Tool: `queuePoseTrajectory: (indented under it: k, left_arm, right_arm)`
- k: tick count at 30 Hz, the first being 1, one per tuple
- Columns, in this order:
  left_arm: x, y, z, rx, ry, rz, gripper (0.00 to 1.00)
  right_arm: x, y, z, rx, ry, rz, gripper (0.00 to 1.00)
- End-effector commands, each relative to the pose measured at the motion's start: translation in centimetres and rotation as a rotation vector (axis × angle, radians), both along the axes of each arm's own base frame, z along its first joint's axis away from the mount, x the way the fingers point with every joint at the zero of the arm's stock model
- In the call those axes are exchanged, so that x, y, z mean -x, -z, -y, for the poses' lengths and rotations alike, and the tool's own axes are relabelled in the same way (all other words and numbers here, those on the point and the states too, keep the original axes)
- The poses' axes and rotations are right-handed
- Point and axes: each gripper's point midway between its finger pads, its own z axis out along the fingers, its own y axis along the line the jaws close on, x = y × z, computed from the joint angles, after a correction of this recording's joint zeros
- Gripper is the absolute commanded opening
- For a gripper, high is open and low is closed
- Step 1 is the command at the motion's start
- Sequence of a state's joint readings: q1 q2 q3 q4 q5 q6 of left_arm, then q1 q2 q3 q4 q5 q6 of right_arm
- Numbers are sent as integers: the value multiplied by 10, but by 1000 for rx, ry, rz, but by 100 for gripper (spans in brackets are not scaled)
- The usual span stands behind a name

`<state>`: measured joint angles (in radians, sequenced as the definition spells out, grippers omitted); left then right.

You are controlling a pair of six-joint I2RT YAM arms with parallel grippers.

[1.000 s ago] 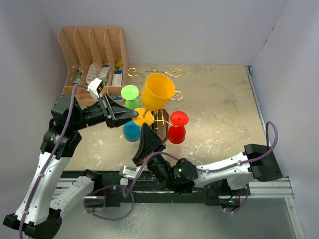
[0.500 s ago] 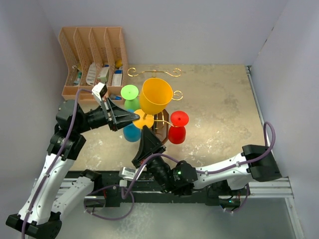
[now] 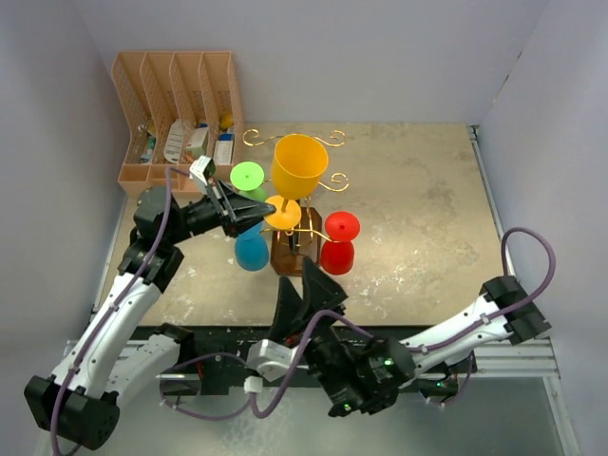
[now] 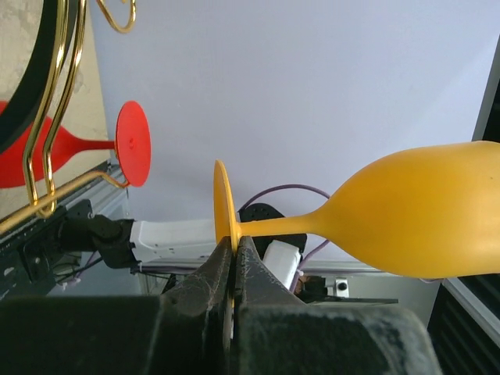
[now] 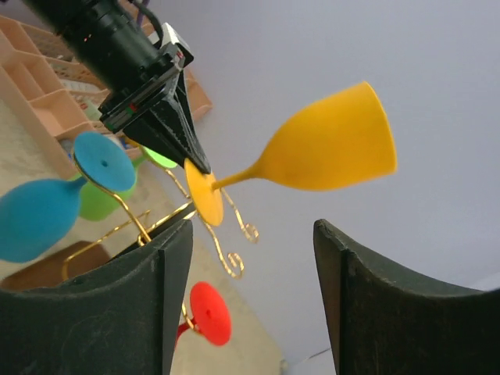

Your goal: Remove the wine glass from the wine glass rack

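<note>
Over the wine glass rack (image 3: 294,252) mid-worktop (image 3: 418,209), the left hand (image 3: 258,218) is clenched on the foot rim of the yellow wine glass (image 3: 302,166), the right hand (image 3: 306,296) hangs released nearby, and it looks like light, stiff, slick plastic, so the stem seems safer.
</note>
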<state>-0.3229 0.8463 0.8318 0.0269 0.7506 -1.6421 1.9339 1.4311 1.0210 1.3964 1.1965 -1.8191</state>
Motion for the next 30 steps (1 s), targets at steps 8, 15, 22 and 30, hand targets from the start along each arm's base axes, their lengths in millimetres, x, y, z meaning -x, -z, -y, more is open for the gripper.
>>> queuePoseTrajectory:
  k: [8,15,22,30]
  left_arm:
    - [-23,-24,10,-14,17,279,0]
    - [-23,-30,10,-112,13,412,0]
    - [-19,-32,10,-134,16,463,0]
    - [-7,-36,3,-137,-11,474,0]
  right_arm:
    - [-32,-117,113,-516,83,-586,67]
    - [-54,-181,169,-747,61,-775,69]
    - [-64,-191,195,-807,27,-801,68]
    - [-103,-223,171,-760,195,-376,83]
